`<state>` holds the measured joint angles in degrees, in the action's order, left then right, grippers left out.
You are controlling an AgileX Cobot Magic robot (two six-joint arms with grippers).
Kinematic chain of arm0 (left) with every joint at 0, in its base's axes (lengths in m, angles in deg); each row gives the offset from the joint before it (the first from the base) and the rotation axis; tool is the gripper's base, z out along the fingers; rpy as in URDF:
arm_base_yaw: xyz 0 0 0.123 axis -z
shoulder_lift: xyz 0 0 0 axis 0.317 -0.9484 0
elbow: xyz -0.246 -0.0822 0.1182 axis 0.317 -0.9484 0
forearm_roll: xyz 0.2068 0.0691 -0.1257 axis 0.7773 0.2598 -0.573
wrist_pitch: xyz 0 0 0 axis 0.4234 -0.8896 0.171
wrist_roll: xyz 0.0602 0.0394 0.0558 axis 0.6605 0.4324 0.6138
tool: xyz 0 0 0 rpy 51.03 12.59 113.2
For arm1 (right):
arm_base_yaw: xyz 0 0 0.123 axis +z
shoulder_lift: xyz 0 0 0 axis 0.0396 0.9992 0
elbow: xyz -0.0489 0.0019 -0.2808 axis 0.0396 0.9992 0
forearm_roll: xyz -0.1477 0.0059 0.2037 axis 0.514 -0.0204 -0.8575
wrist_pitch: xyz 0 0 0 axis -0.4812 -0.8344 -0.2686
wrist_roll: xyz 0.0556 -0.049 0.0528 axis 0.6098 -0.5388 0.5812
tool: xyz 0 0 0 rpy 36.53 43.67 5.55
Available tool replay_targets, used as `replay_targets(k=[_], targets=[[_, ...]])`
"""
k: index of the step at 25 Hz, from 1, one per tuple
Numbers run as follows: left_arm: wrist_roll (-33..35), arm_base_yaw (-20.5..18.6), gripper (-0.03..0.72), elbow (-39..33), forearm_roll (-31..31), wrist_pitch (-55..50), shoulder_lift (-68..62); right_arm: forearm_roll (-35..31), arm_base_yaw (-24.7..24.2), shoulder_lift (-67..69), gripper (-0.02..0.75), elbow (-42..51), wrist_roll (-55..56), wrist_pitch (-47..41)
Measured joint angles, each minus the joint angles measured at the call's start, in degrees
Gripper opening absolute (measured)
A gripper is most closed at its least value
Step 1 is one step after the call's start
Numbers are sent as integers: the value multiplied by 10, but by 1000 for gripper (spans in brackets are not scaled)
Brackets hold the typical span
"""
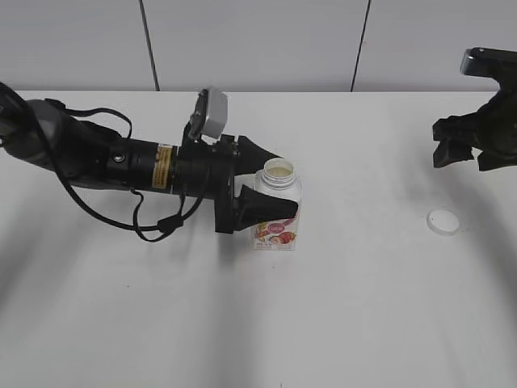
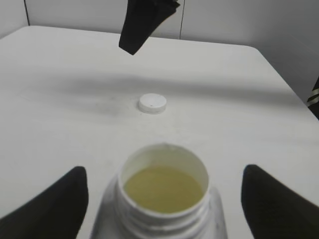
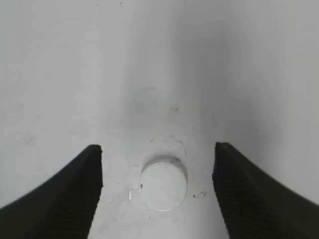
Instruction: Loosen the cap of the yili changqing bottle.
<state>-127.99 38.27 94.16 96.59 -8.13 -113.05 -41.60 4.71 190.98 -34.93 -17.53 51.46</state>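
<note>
Our left arm [image 1: 97, 158] lies nearly level, reaching in from nine o'clock toward three o'clock. The left gripper [image 1: 284, 186] has its jaws spread wide, one at twelve o'clock, one at six. Our right gripper [image 1: 459, 148] hangs raised at the three o'clock edge, pointing down, its jaws parted and holding nothing.

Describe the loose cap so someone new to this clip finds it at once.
On the white table, look right of the open bottle, below the raised right gripper. The cap lies there alone: a small, flat white disc, touching nothing.
</note>
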Motion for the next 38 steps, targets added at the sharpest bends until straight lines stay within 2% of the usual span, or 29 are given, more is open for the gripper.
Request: replay_targets(k=[5,9,14,19,22,24,27,29,31,33,35,38], targets=[[-34,0,573,0,6,-1,37,1,0,-17,545,0,-1,-10],[-96,-1,573,0,7,-17,81,2,0,-34,545,0,-1,-17],[-177,-2,573,0,19,-102,148,2,0,-57,545,0,0,-37],[-231,-2,574,0,78,-304,229,2,0,-78,545,0,-1,-61],[-249,-2,582,-1,91,-479,264,2,0,-88,545,-1,-1,-76],[-253,-2,585,-1,79,-617,273,1,0,-93,545,-3,-1,-86],[-234,-6,587,-1,6,-809,273,1,0,-99,545,-3,0,-100],[-151,-14,586,-1,-96,-895,273,1,0,-104,545,-3,0,-109],[-31,-17,586,-1,-250,-937,273,1,0,-108,545,-3,0,-116],[45,-17,586,-1,-373,-951,274,1,0,-112,545,-3,-1,-124],[83,-15,586,-1,-475,-956,280,1,0,-115,545,-4,-1,-138],[102,-14,586,10,-579,-1006,309,1,0,-117,545,-8,0,-165]])
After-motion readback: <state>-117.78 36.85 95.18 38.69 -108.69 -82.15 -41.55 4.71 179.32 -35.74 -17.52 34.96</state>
